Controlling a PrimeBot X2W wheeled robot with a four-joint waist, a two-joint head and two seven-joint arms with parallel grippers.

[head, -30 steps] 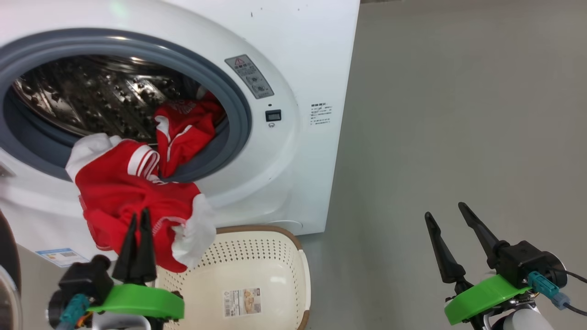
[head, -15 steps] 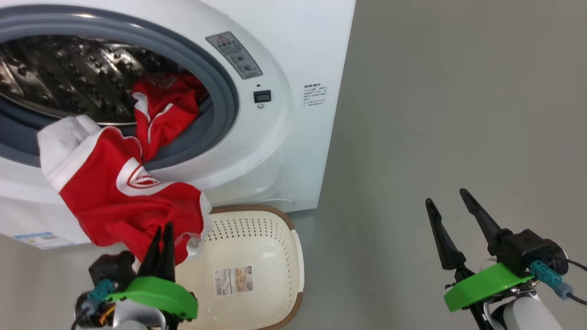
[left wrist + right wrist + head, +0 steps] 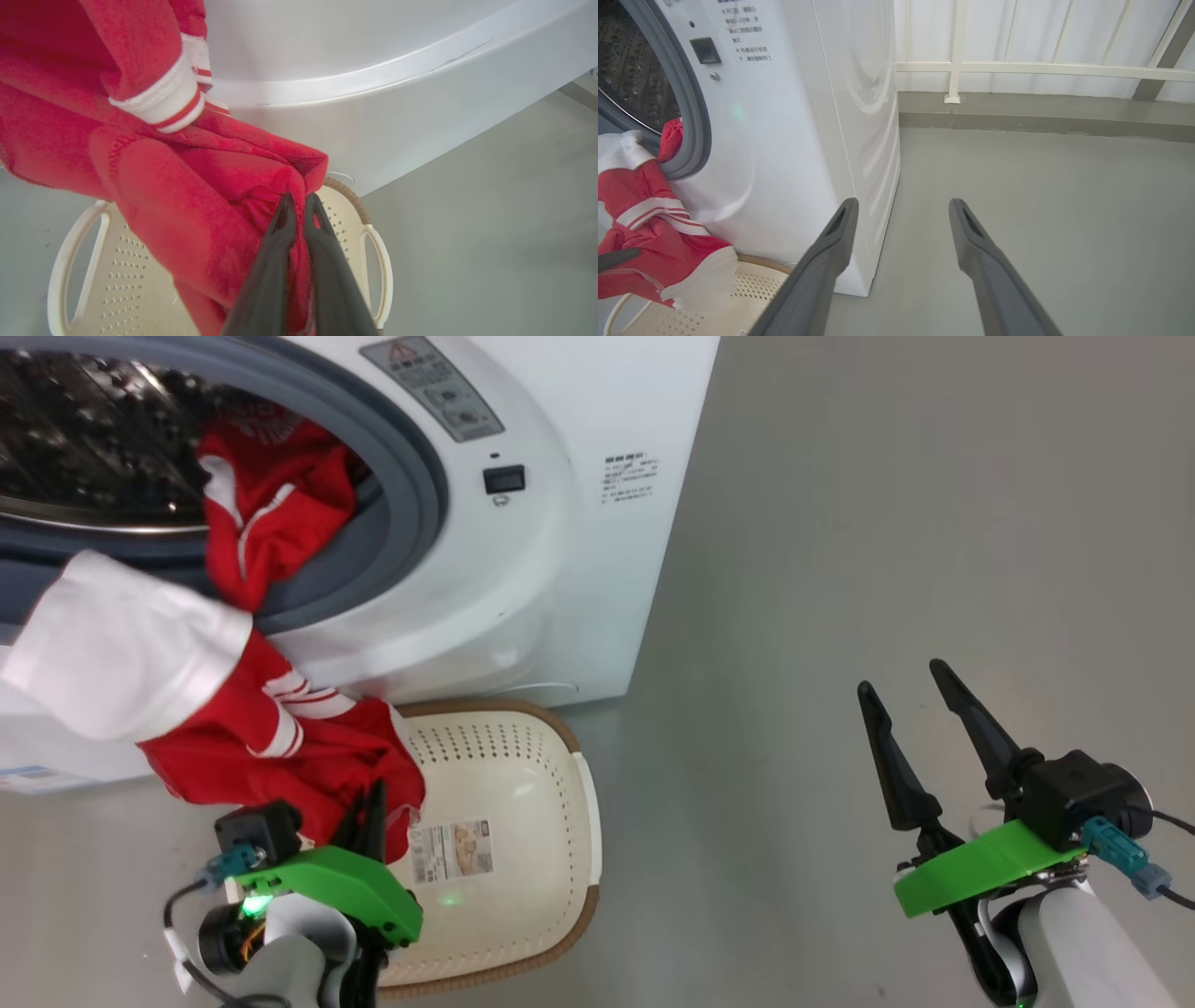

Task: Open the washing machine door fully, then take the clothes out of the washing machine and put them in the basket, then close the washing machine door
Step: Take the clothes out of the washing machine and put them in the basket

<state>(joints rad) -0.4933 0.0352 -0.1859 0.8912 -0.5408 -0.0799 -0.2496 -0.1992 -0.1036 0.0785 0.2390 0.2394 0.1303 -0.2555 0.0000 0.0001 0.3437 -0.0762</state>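
Observation:
The white washing machine (image 3: 560, 569) stands with its drum mouth uncovered; its door is out of view. Red clothes (image 3: 280, 747) with white trim hang in front of the grey ring and above the cream basket (image 3: 523, 756) on the floor in front. My left gripper (image 3: 369, 803) is shut on the lower fold of the clothes (image 3: 187, 186), just over the basket's left side (image 3: 373, 242). More red fabric (image 3: 271, 513) lies inside the drum. My right gripper (image 3: 901, 677) stands open and holds nothing, well right of the machine, over bare floor.
Grey floor (image 3: 887, 523) stretches to the right of the machine. In the right wrist view a white railing and wall (image 3: 952, 70) close off the far end, beyond the machine's side panel (image 3: 859, 116).
The head camera has tilted down. My left gripper has brought the clothes lower toward the basket. The right gripper stays open in about the same place.

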